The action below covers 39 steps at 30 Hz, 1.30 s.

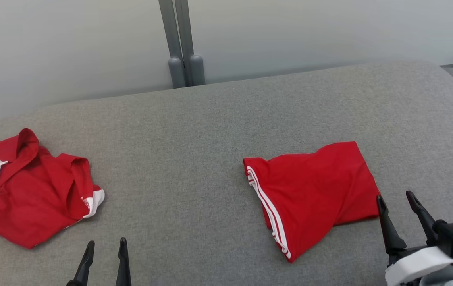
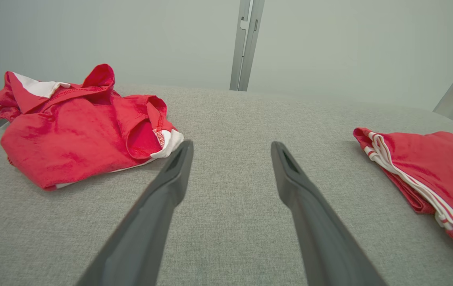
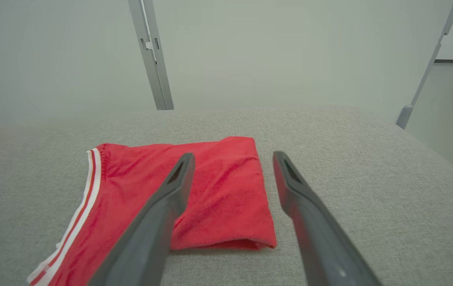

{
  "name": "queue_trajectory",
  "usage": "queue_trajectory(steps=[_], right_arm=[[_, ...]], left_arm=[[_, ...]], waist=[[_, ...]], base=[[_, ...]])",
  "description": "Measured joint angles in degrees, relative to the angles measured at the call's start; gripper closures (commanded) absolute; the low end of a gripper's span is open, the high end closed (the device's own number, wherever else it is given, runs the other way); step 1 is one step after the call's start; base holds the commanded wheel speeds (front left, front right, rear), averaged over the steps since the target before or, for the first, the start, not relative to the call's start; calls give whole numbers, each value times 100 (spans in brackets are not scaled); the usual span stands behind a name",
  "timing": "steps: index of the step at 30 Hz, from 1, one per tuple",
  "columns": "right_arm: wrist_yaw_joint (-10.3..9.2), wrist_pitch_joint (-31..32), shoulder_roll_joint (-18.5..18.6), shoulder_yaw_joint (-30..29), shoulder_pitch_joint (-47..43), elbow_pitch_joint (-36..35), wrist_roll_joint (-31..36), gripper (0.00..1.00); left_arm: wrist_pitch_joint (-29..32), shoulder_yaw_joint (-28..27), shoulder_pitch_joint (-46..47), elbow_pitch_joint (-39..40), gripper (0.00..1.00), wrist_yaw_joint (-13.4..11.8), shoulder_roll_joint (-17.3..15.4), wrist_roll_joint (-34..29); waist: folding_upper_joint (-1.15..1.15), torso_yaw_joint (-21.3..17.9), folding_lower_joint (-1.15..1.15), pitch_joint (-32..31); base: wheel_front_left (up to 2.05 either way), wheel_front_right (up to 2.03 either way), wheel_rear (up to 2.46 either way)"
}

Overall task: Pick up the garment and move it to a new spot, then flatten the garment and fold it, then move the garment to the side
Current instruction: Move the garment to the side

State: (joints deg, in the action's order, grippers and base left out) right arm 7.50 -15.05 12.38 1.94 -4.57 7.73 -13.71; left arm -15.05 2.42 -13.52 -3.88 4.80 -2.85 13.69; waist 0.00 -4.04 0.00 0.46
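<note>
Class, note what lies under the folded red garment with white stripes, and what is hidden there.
The folded red garment lies flat on the grey fabric table, which shows around its edges. Anything beneath it or between its layers is covered.

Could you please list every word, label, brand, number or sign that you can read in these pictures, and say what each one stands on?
None: no text can be read in any view.
crumpled red garment: small red marks beside its white cuff, too small to tell whether they are lettering or stitching.
folded red garment: white stripes along one edge, no lettering.
</note>
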Motion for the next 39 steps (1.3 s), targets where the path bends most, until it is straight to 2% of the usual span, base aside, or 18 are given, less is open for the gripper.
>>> queue_trajectory(steps=[2,6,11,17,21,22,23,26,29,35,39], right_arm=[[0,54,207,147,269,432,-234,0],[-1,967,688,667,1219,1113,-760,0],[1,1736,1177,1006,2256,1889,-1087,0],[-1,2660,1254,1460,2813,2706,-1644,0],[-2,2915,1269,1504,3025,2885,-2296,0],[-3,2919,1302,1539,3061,2884,-2363,80],[-2,2921,1362,1591,3101,2842,-2457,100],[-1,2897,1413,1597,3222,2699,-2955,100],[13,2804,1672,1551,3446,2638,-3130,100],[3,2529,2715,995,4217,3153,-2978,100],[3,2299,3245,631,4516,3657,-2642,100]], left_arm=[[0,29,44,3,0,14,0,-22],[0,132,307,13,0,55,1,-78],[0,246,661,-3,0,96,1,-174],[0,310,810,-22,0,100,0,-172],[0,305,826,-5,0,76,0,-172],[0,301,828,3,0,74,0,-172],[0,288,831,19,0,68,0,-172],[0,254,865,63,0,67,0,-193],[0,263,996,134,0,85,0,-297],[0,308,1343,467,0,174,1,-500],[0,358,1474,683,0,182,1,-587]], waist=[[0,-1,0,83],[0,18,0,338],[0,141,0,710],[0,446,0,1049],[0,627,0,1247],[0,651,0,1288],[0,675,0,1342],[0,693,0,1499],[0,657,0,1676],[0,526,0,2154],[0,448,1,2493]], base=[[0,0,0],[0,0,0],[0,0,0],[0,0,0],[0,0,0],[0,0,0],[0,0,0],[0,0,0],[0,0,0],[0,0,0],[0,0,0]])
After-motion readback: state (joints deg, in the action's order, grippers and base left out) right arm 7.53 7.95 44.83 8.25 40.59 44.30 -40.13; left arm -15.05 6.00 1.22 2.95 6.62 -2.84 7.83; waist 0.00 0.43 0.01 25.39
